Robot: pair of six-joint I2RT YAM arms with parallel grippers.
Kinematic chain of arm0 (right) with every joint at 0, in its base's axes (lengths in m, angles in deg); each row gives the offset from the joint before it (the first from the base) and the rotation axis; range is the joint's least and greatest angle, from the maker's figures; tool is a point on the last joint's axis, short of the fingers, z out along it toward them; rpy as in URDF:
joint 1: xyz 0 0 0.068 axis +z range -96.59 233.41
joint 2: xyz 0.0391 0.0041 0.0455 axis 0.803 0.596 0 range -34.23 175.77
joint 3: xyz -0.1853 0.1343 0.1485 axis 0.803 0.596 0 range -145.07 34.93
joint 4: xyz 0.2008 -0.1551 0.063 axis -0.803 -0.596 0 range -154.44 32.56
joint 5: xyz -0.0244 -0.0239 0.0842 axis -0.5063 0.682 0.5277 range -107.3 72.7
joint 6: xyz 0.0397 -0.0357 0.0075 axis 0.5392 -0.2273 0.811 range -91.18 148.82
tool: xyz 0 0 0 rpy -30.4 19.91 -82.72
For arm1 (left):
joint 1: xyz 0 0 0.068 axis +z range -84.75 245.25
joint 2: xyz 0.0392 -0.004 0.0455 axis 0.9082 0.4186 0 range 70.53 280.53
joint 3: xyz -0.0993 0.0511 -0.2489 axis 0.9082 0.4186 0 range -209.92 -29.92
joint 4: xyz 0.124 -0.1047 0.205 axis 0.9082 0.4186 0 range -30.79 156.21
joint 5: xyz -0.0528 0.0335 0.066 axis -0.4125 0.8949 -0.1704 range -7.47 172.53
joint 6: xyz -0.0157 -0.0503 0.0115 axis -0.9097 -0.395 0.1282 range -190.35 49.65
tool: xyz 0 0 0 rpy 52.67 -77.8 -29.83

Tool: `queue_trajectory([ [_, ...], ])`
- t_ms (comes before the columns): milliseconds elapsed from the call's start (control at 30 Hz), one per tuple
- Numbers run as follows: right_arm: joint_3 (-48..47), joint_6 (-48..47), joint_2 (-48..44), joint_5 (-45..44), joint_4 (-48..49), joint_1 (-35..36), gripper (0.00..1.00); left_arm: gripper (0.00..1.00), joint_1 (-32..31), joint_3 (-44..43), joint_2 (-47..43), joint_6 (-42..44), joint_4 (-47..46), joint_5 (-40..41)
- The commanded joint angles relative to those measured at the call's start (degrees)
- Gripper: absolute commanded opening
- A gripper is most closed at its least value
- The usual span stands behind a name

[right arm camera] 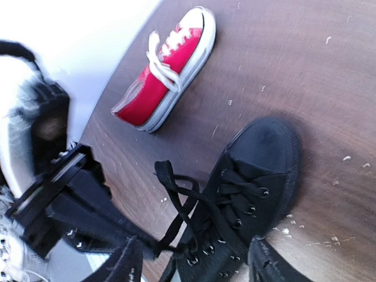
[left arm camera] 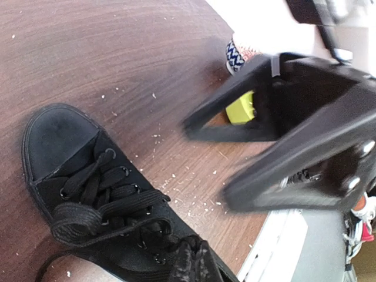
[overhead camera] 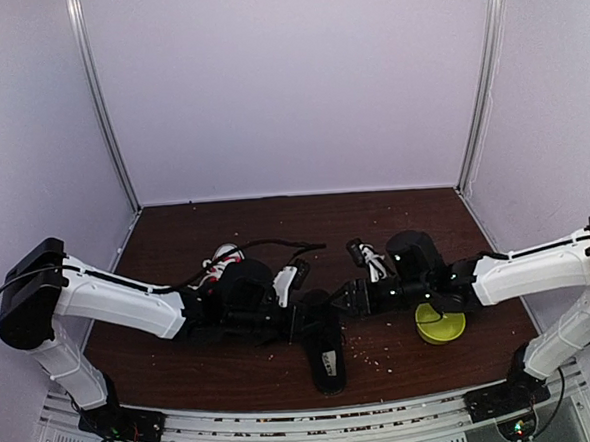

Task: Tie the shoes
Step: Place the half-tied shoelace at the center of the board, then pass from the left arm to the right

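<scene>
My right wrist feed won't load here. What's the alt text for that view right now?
A black shoe lies on the brown table, toe pointing up-right, its ankle end between the fingers of the open right gripper. A black lace trails left toward the left gripper. A red sneaker with white laces sits beyond, near the white wall.

No legible text, brand, number or sign in any view. Top view: black shoe [overhead camera: 325, 347] carries small white patch [overhead camera: 329, 360] on insole, possibly label, too small to read. Left wrist view: small object [left arm camera: 235, 56] near table edge bears blue-and-white zigzag band, pattern only, not letters.
</scene>
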Motion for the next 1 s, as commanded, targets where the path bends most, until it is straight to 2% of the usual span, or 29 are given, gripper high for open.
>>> queue_trajectory([
  [0, 6.1, -2.5, -6.9, -3.6, 5.3, -0.8, 0.64, 0.00, -0.1, -2.2, 0.3, -4.7, -2.5, 0.8],
  [167, 16.0, -4.9, -12.2, -3.2, 17.6, 1.1, 0.64, 0.00, 0.1, -5.7, 2.9, -8.3, 0.0, -0.4],
  [367, 18.4, -9.6, -13.9, -8.3, 18.2, 5.7, 0.64, 0.00, 0.4, -7.0, 3.4, -10.2, 2.2, -1.8],
  [700, 12.3, -10.9, -1.1, -8.0, 23.1, 9.3, 0.61, 0.00, 0.5, -6.8, 3.9, -11.3, 1.4, -2.7],
  [967, 9.2, -10.5, 5.1, -9.1, 25.1, 10.6, 0.52, 0.00, 0.5, -6.8, 3.9, -11.4, 1.5, -3.2],
])
